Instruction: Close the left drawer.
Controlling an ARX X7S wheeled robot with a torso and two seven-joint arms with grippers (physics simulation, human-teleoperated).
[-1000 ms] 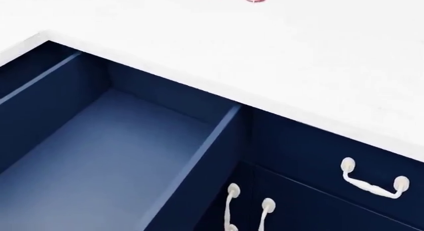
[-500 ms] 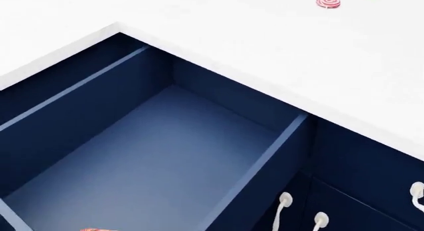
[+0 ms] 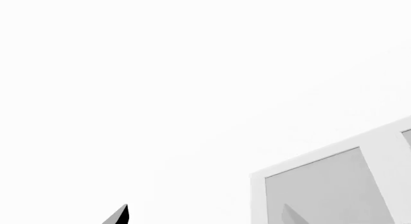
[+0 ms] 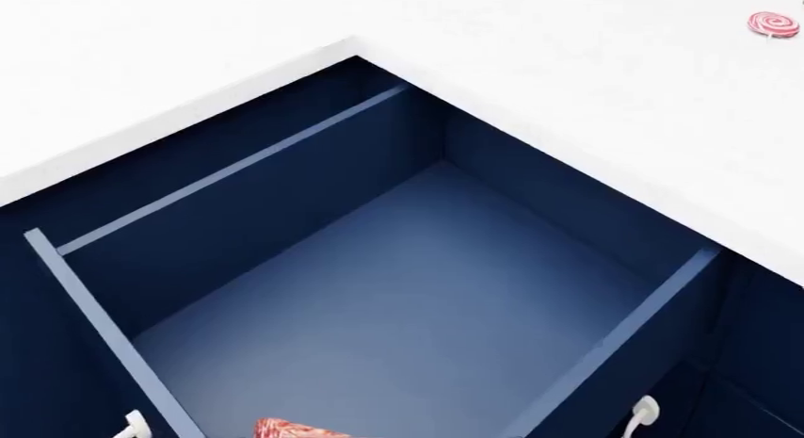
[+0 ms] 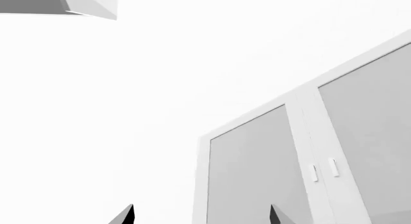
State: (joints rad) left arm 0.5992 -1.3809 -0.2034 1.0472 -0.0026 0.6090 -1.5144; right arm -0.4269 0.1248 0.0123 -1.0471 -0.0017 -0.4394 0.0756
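Left drawer (image 4: 377, 278) wide open, long axis diagonal under countertop (image 4: 590, 89)

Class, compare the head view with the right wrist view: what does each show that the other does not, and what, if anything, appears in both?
Only the head view shows the left drawer standing open under the white countertop, a red-and-white object at the drawer's near edge, and a swirled lollipop on the counter. Only the right wrist view shows the right gripper's dark fingertips and pale upper cabinets with glass doors. No object appears in both.
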